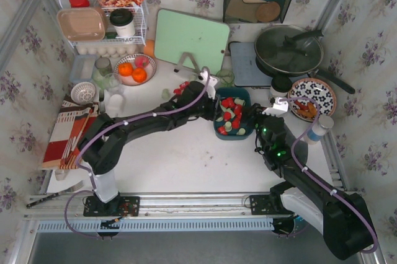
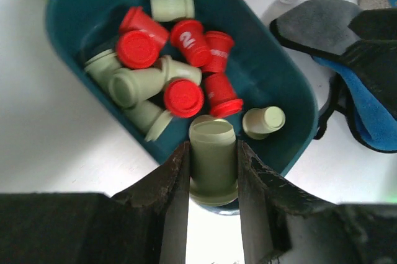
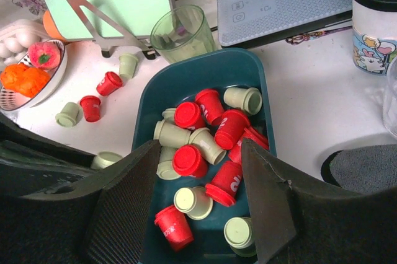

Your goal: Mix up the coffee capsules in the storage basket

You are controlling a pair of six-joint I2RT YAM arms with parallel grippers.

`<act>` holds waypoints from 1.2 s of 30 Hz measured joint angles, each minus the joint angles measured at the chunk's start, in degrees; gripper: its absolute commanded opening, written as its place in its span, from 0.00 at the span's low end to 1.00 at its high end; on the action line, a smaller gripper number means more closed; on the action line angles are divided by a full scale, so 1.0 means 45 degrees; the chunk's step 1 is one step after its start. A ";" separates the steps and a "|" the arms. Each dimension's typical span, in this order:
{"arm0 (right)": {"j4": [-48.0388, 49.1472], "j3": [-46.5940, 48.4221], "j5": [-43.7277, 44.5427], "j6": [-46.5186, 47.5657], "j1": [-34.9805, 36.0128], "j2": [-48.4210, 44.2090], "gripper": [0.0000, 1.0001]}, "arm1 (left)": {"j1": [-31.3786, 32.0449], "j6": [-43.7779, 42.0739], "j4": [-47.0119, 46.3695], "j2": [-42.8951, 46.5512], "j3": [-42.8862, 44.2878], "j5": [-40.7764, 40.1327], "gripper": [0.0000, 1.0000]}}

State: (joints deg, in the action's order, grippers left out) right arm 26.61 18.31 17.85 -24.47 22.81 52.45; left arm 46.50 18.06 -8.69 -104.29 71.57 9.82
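Your L gripper (image 2: 213,155) clamps a green capsule (image 2: 213,168) over the basket (image 2: 273,72) rim, mid tabletop (image 1: 186,165) twd right edge. R gripper (image 3: 201,152) hangs open above. Capsules (image 3: 205,134) inside look mixed; strays (image 3: 91,108) outside not yet in.

The top external camera looks steeply down from high behind the near edge of the table (image 1: 186,165), far enough to take in the whole surface, with the storage basket (image 1: 232,136) just off centre toward 3 o'clock. The left wrist camera hangs close over the basket's rim, looking between its own fingers (image 2: 164,202) at the coffee capsules (image 2: 186,96) toward 2 o'clock. The right wrist camera sits slightly farther back, facing 12 o'clock; all three views share the basket.
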 measured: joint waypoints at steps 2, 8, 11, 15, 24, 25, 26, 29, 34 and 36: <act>-0.0005 0.0000 0.0005 0.0000 0.0000 -0.0049 0.62 | 0.0340 0.0010 -0.0204 -0.0359 0.0243 -0.0049 0.30; -0.0010 0.0000 0.0029 0.0000 0.0000 -0.0219 0.62 | 0.1054 0.0384 -0.0952 -0.1554 0.1020 -0.0345 0.36; -0.0015 0.0000 0.0039 0.0000 0.0000 -0.0277 0.62 | 0.1316 0.0559 -0.1010 -0.1991 0.1316 -0.0476 0.42; -0.0019 0.0000 0.0044 0.0000 0.0000 -0.0325 0.62 | 0.1569 0.0627 -0.1039 -0.2210 0.1457 -0.0529 0.54; -0.0034 -0.0005 0.0044 -0.0005 0.0000 -0.0199 0.62 | 0.1579 0.0063 -0.1073 -0.0670 0.0452 -0.1530 0.61; -0.0024 -0.0005 0.0044 -0.0005 0.0000 -0.0170 0.62 | 0.1583 -0.0063 -0.1098 -0.0330 0.0209 -0.1724 0.61; -0.0029 -0.0005 0.0044 0.0000 0.0000 -0.0141 0.62 | 0.1588 -0.0180 -0.1112 0.0005 -0.0039 -0.1938 0.61; -0.0029 0.0000 0.0039 0.0044 0.0000 -0.0010 0.62 | 0.1579 -0.0544 -0.1049 0.1146 -0.0937 -0.2798 0.61; -0.0024 0.0078 -0.0019 0.0194 0.0005 0.0423 0.61 | 0.1574 -0.1103 -0.0923 0.3283 -0.2516 -0.4809 0.63; -0.0024 0.0151 -0.0136 0.0257 0.0015 0.0627 0.60 | 0.1564 -0.1331 -0.0651 0.4104 -0.3225 -0.5629 0.64</act>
State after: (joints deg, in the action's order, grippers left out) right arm 26.50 18.98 17.23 -23.31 22.87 55.27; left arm 53.54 12.08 -11.62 -85.82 57.06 -15.51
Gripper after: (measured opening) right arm 0.612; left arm 0.633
